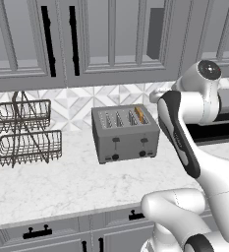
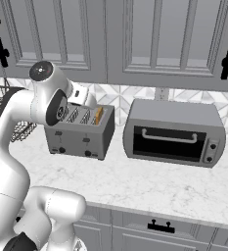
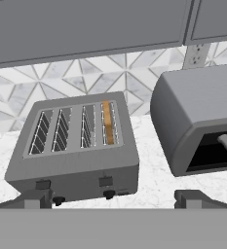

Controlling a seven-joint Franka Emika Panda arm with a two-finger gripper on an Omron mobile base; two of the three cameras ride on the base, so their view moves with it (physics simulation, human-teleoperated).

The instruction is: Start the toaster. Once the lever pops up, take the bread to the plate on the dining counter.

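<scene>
Toaster (image 3: 78, 146) sits on the marble surface (image 1: 62, 187), left of the toaster oven (image 2: 174, 132). Bread (image 3: 107, 121) is in the rightmost slot, standing on edge, long axis front to back. Hand (image 3: 112, 198) is spread wide, holding nothing, hovering in front of and above the toaster. The right lever (image 3: 105, 182) lies just ahead of the fingertips, slightly below; I'd say that's the next target.

Glossy white rounded arm (image 1: 185, 128), dark joint bands, round black-grey end caps.
</scene>
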